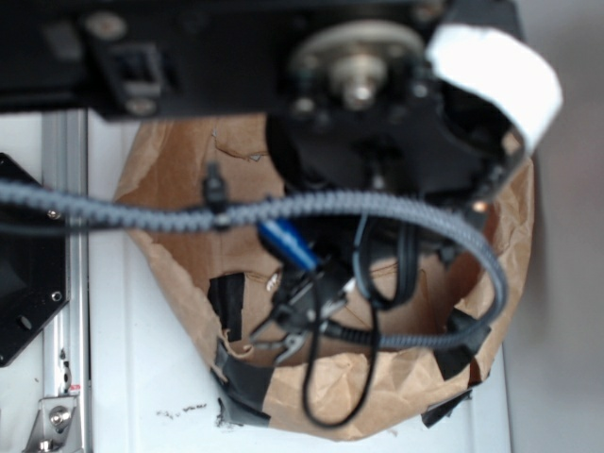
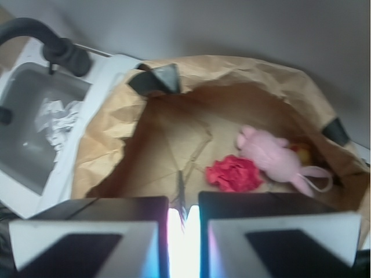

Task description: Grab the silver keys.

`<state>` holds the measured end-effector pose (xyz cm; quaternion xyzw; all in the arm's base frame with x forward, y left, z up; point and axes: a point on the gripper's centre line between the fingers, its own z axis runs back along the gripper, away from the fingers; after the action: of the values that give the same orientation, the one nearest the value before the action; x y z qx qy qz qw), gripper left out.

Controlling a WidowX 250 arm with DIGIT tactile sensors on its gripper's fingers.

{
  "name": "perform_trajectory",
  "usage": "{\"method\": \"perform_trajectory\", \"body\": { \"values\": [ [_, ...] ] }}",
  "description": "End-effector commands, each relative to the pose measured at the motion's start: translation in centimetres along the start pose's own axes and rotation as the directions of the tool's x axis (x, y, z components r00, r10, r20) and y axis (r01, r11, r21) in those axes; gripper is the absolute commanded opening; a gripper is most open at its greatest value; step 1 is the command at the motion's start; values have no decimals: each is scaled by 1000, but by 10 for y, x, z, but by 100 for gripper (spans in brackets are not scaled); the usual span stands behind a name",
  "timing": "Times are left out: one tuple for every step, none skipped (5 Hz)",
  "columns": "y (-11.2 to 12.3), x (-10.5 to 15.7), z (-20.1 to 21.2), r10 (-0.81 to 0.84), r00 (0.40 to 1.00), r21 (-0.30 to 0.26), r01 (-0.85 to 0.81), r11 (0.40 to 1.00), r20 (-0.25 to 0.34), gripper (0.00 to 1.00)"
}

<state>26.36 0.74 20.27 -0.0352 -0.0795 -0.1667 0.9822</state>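
Note:
In the wrist view my gripper (image 2: 184, 204) hangs over the open brown paper bag (image 2: 116, 133), its two fingers drawn close together with only a narrow bright gap. A thin silver-grey piece of the silver keys (image 2: 181, 188) sticks out from between the fingertips, seen edge-on above the bag floor. From the exterior view the gripper (image 1: 288, 330) reaches down into the bag (image 1: 377, 387), and a small silvery piece (image 1: 294, 346) shows at its tips. The arm and cables hide most of the bag's inside there.
A red flower (image 2: 233, 173) and a pink plush bunny (image 2: 272, 157) lie on the bag floor to the right of the gripper. A grey sink (image 2: 29, 127) with a black faucet (image 2: 58, 46) sits left of the bag. A metal rail (image 1: 71, 283) runs along the left.

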Motion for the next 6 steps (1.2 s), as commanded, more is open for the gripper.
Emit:
{"method": "perform_trajectory", "body": {
  "values": [
    [7,-14,-6,68,998,77,-66,995,-18,0],
    [4,-19,-20,84,994,68,-79,995,-70,0],
    [2,-17,-38,83,993,104,-73,992,-89,0],
    [0,-17,-32,111,993,122,-107,987,-32,0],
    [4,-21,-34,163,986,120,-159,980,-20,0],
    [1,-24,-34,164,986,131,-162,978,-9,0]
  ]
}}
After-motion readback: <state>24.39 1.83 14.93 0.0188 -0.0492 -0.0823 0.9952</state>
